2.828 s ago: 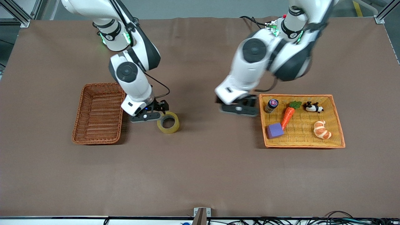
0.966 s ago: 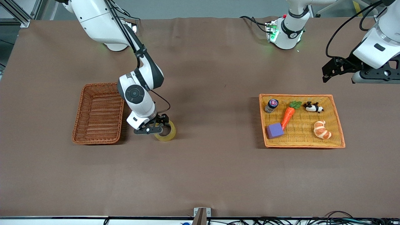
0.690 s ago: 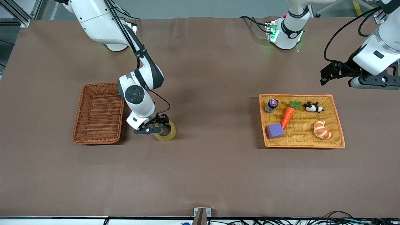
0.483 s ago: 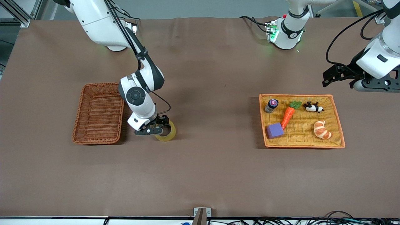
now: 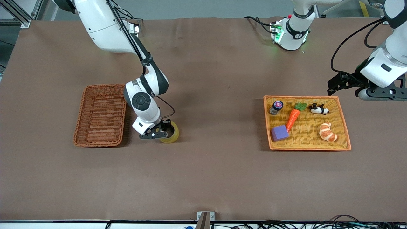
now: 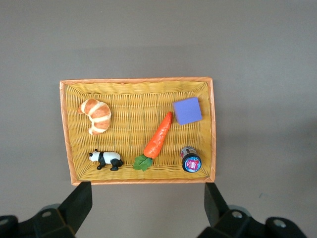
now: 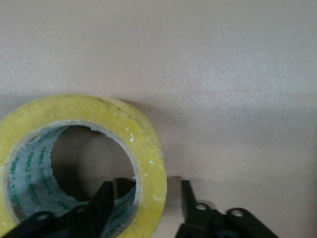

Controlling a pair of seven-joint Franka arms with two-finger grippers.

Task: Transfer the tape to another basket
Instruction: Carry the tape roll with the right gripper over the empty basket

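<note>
The tape (image 5: 174, 134), a yellowish ring, lies flat on the brown table beside the dark reddish-brown basket (image 5: 100, 115), on the side toward the left arm's end. My right gripper (image 5: 158, 134) is down on it, open. In the right wrist view one finger is inside the hole and the other outside, straddling the tape's wall (image 7: 143, 144), with a small gap at the outer finger (image 7: 186, 196). My left gripper (image 5: 378, 94) is open and empty, up in the air by the orange tray's edge; its fingers (image 6: 79, 201) show wide apart.
The shallow orange-yellow tray (image 5: 345, 127) toward the left arm's end holds a croissant (image 5: 327, 132), a carrot (image 5: 292, 117), a purple block (image 5: 279, 132), a panda figure (image 5: 319, 109) and a small jar (image 5: 276, 107). The tray also shows in the left wrist view (image 6: 69, 144).
The left arm has swung from the table's middle out to its own end. The right gripper has come down around the tape's wall, and the tape sits slightly nearer the front camera.
</note>
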